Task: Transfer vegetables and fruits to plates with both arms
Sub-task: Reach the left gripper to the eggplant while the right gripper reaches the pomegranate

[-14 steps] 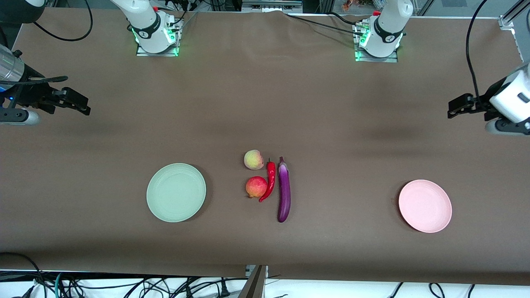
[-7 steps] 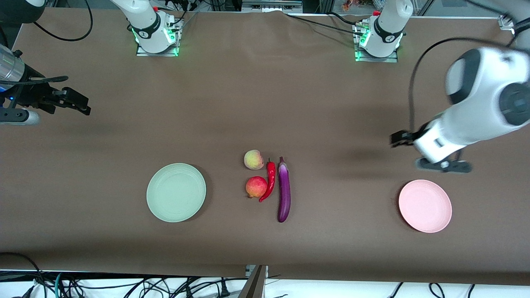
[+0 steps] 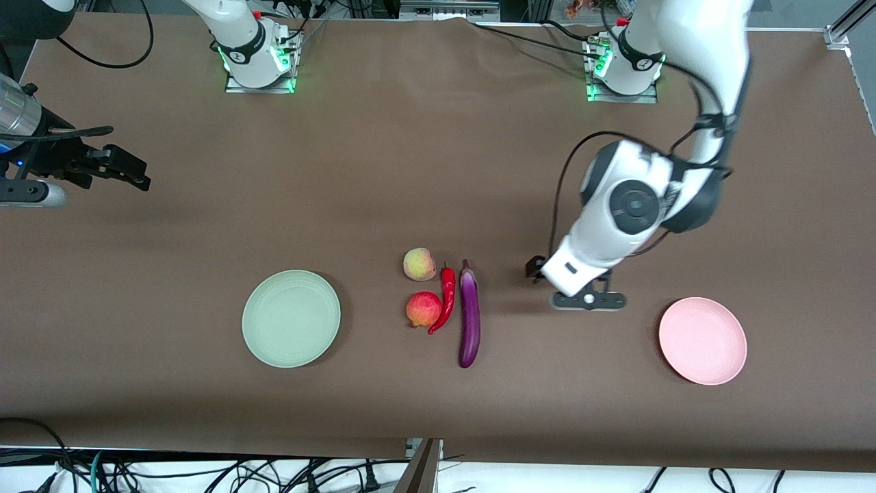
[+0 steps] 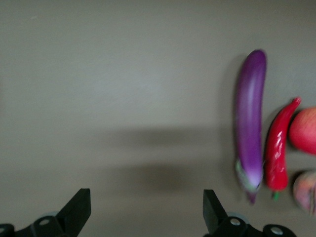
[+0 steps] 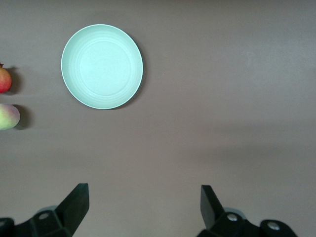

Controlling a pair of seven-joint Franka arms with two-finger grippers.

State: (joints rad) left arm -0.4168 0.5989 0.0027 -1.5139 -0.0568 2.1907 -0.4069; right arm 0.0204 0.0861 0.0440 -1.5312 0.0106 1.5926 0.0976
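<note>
A robotics lab: two white arms bolted on metal base plates (image 3: 260, 82) with green status lights stand along a brown-covered table (image 3: 438, 171), and loose cables (image 3: 205, 472) trail off its edge.

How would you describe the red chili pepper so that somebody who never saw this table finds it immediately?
Start from the mint green plate and the pink plate; four foods lie in a cluster between them. The chili pepper lies there between two round fruits and the long purple eggplant. It is the only slim, curved, glossy red one.
</note>
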